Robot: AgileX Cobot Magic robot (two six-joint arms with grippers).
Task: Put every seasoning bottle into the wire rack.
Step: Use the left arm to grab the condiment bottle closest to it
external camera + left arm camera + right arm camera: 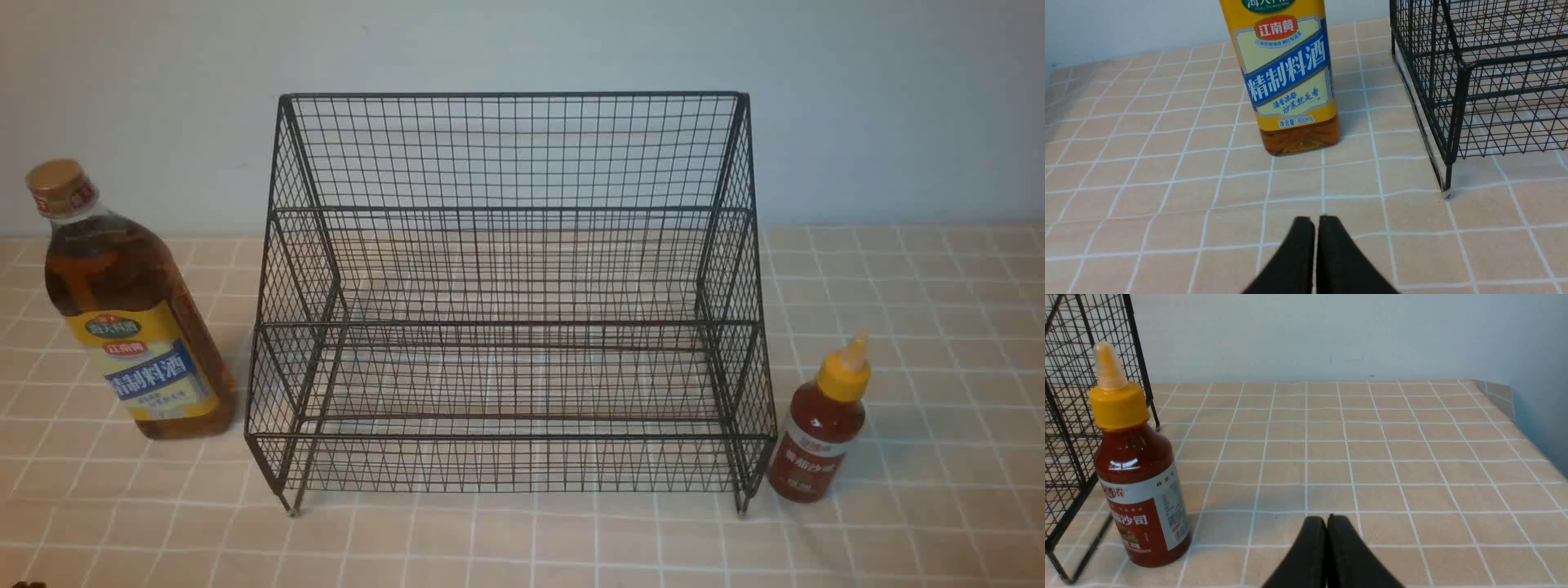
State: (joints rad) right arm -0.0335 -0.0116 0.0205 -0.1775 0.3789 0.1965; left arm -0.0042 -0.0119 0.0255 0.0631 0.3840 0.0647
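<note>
Left gripper [1315, 222]: jaws pressed together, empty; wrist view only.
Right gripper [1326, 522]: same, closed on nothing.
Wire rack [510, 327]: centre of checked tablecloth [939, 310].
Amber bottle [122, 310]: upright, left of rack; cap seen only from front.
Red sauce bottle [820, 425]: upright beside rack's right front foot, perhaps touching.

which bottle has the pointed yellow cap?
The small red sauce bottle, right of the rack. The tall amber bottle on the left has a flat tan cap.
</note>
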